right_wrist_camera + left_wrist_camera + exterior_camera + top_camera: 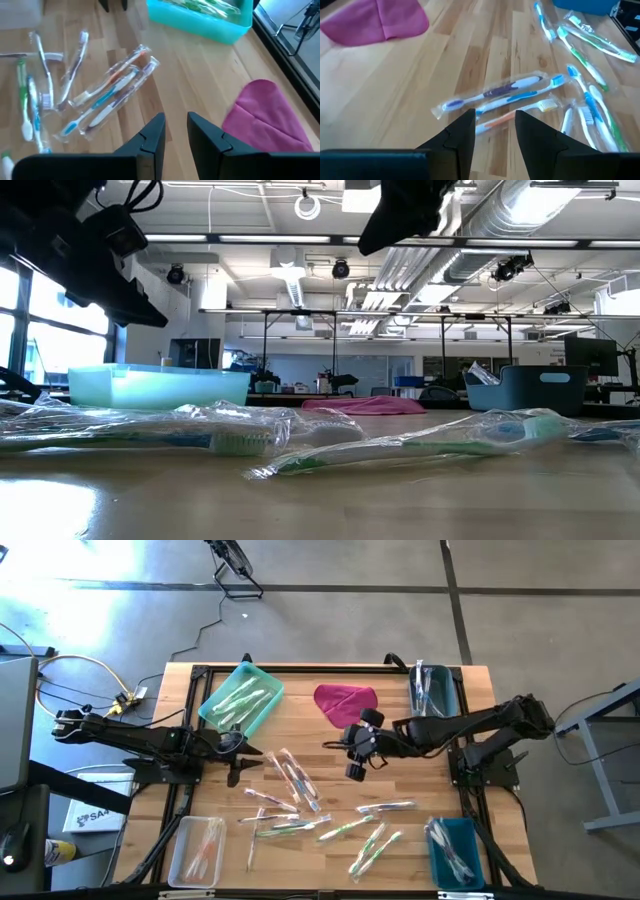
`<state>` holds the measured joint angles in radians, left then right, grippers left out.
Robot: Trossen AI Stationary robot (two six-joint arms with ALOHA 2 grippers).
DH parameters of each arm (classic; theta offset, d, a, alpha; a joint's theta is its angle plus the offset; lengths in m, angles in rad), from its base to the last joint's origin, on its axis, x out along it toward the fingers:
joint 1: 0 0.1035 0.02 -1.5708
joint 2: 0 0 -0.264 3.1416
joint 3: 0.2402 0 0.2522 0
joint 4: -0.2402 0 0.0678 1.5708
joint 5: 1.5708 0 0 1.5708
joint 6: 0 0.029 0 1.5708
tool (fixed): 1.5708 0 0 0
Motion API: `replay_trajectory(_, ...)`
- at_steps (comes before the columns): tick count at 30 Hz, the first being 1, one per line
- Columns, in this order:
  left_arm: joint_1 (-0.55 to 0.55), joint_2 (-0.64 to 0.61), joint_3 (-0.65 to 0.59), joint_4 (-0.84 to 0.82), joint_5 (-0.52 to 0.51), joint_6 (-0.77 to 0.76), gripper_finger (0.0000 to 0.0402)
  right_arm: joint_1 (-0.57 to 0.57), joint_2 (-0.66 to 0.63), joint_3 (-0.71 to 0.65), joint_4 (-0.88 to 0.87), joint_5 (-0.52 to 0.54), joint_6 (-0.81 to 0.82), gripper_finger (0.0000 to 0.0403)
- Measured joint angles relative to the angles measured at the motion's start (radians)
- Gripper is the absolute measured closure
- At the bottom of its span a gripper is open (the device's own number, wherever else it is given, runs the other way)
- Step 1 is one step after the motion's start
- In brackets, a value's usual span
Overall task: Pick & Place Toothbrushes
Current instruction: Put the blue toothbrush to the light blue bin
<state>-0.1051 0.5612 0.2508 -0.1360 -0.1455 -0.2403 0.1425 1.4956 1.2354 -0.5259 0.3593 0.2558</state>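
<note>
Glossy toothbrushes [293, 780] (clear wrappers), wooden table [400, 755]

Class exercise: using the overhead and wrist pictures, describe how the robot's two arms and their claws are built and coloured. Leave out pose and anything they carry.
Both arms are dark, near-black, made of slim jointed segments running from mounts at the table's side edges. The left claw and right claw each end in two flat, angular black fingers, seen close in the wrist views. The right arm has rounded black knobs near its wrist.
</note>
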Motion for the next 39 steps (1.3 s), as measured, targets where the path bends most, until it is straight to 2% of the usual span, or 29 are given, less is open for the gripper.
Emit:
replay_trajectory(11, 0.0, 0.0, 0.0, -0.002, 0.0, 0.052, 0.0265, 0.002, 0.0, -0.019, 0.016, -0.107, 0.016, 0.033)
replay_trajectory(16, 0.0, 0.0, 0.0, -0.002, 0.0, 0.049, 0.0265, 0.029, 0.001, -0.04, 0.015, -0.111, 0.192, 0.033)
replay_trajectory(19, 0.0, 0.0, 0.0, -0.002, 0.0, 0.05, 0.0265, 0.076, 0.001, -0.045, 0.008, -0.128, 0.241, 0.033)
replay_trajectory(29, 0.0, 0.0, 0.0, -0.002, -0.001, 0.052, 0.0265, 0.206, 0.001, -0.045, 0.017, -0.02, 0.237, 0.033)
replay_trajectory(39, 0.0, 0.0, 0.0, -0.002, -0.001, 0.052, 0.0265, 0.193, 0.001, -0.044, 0.008, -0.019, 0.163, 0.033)
